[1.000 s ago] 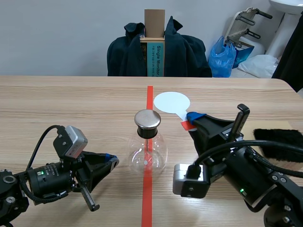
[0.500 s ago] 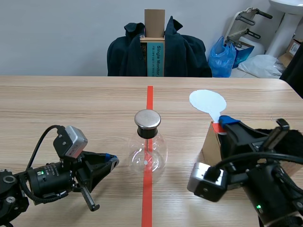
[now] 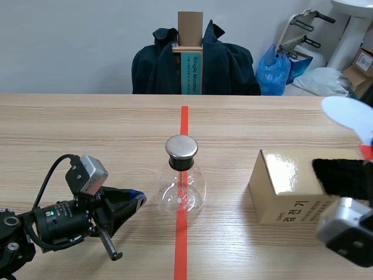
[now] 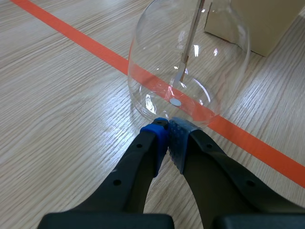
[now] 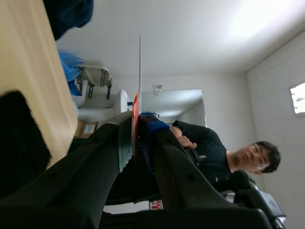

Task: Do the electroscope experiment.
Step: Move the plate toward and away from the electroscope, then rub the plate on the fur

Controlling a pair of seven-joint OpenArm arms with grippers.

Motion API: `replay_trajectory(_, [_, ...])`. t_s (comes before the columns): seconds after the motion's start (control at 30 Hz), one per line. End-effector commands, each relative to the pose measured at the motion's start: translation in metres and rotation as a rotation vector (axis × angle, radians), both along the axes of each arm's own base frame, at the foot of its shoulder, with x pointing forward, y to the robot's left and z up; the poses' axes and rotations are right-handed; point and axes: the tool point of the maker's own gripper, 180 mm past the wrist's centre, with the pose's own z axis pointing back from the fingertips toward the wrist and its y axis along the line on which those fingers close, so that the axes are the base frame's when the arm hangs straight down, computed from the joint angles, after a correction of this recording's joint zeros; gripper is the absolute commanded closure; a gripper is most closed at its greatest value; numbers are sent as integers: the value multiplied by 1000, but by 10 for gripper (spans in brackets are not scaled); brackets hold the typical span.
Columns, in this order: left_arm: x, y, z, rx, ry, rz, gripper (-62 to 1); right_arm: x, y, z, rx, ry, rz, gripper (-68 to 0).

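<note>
Right wrist view: clamps right gripper (image 5: 138, 121) on thin white disc paddle (image 3: 348, 111), edge-on. Rests left gripper (image 4: 167, 128), pinched closed and empty, just beside glass electroscope flask (image 4: 190, 67).

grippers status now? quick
Left gripper: shut on nothing, tips right by the glass flask.
Right gripper: shut on the white disc paddle.

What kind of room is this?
Probably an office or lab workroom: a clear glass flask with a metal cap on a wooden table, dark coats and a blue plastic bag behind it.
</note>
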Motion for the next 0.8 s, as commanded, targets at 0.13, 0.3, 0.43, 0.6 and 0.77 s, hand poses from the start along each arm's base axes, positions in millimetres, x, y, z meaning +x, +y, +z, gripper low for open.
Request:
replay_trajectory(0.13, [7, 7, 14, -18, -39, 7, -31, -3, -24, 46, -3, -132, -41, -8])
replay_trajectory(0.3, [3, 33, 39, -19, -101, 10, -31, -3, -42, 68, -10, -185, -83, -8])
replay_trajectory(0.43, [-16, 55, 67, -19, -136, -25, -32, -3, -56, 84, -8, -230, -116, -8])
replay_trajectory(0.6, [-53, 72, 92, -23, -82, -111, -344, -4, -68, 98, -10, -268, -143, -8])
replay_trajectory(0.77, [-68, 84, 109, -18, -88, -96, -623, -5, -77, 105, 5, -289, -164, -8])
